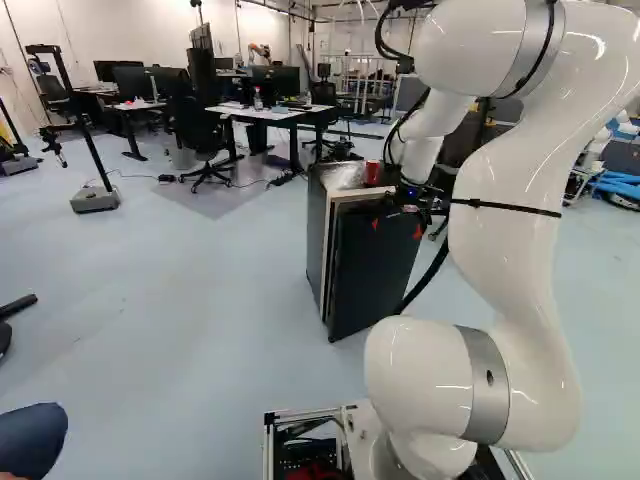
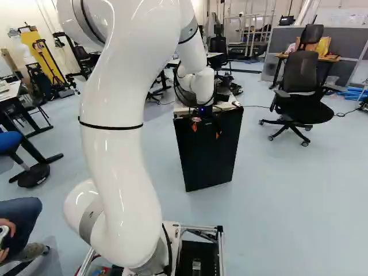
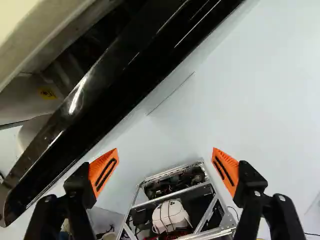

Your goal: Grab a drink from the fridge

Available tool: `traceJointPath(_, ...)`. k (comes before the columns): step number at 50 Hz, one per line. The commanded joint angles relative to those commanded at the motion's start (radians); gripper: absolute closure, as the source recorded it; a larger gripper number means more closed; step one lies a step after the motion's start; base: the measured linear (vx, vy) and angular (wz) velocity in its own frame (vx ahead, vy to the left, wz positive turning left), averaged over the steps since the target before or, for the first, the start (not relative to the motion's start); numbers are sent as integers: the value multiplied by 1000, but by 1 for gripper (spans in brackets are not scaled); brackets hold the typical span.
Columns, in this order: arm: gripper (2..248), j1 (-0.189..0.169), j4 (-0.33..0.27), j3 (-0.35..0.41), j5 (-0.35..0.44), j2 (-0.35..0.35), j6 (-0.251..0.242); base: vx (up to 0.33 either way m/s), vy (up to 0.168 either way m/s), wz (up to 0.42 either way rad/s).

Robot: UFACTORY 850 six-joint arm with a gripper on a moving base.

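The small fridge with black front door point(image 2: 210, 164) and pale edge point(image 1: 328, 255) stands on the light blue-grey floor point(image 1: 200, 300), ahead of the white arm point(image 2: 118, 149). The black gripper with two orange-padded fingers point(image 2: 206, 131) is in front of the upper part of this door. In the wrist view its fingers are apart, and nothing is clamped between them; one orange pad point(image 3: 104, 172) is at the side of the glossy black door edge, but I cannot tell if they touch. Along this edge there is a dark gap between door and pale body – the door is ajar.

On top of the fridge there is a red, round-sided container point(image 1: 373, 172) and, beside it, a shiny clear wrapping point(image 1: 343, 176). Which drink is meant, I cannot tell.

Beyond the fingers, the wrist view shows the silver metal frame of the base point(image 3: 212, 202) – with a white rounded object point(image 3: 170, 216) inside it. A black office chair point(image 2: 300, 75) stands at the right of the right base view.
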Motion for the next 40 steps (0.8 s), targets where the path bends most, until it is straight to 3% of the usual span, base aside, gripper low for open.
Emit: traceJointPath(40,3,69,-25,31,107,22,0,0,0,0)
